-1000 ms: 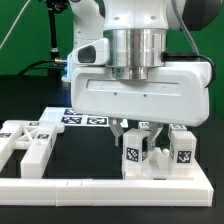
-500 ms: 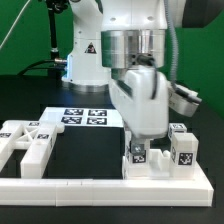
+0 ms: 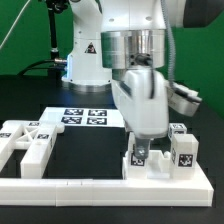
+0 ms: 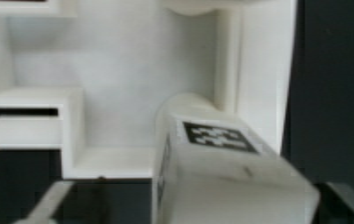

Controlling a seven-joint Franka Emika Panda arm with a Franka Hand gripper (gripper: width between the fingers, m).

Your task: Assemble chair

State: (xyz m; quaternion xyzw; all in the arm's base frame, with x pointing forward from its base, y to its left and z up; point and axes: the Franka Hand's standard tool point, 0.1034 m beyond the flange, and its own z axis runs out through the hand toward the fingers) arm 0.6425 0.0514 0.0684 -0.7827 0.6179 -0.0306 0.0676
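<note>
The chair (image 3: 160,165) stands at the exterior view's right as joined white parts, with two tagged square posts (image 3: 183,153) sticking up. My gripper (image 3: 143,140) hangs straight down over the post nearer the exterior view's left, a grey fingertip showing below the hand. In the wrist view that tagged post (image 4: 218,140) lies between my gripper's (image 4: 200,205) fingers. One finger (image 4: 46,205) stands apart from the post with a dark gap, and the other sits close beside it. The jaws are open. Behind the post spreads the chair's flat slab (image 4: 121,110).
A loose X-braced panel (image 3: 28,140) lies at the exterior view's left. A long white L-shaped rail (image 3: 100,190) runs along the front edge. The marker board (image 3: 85,117) lies behind on the black table. The robot's base rises at the back.
From a second ago the hand has turned about an eighth of a turn over the post. Over the last half second it has still been turning a little, and the chair has not shifted.
</note>
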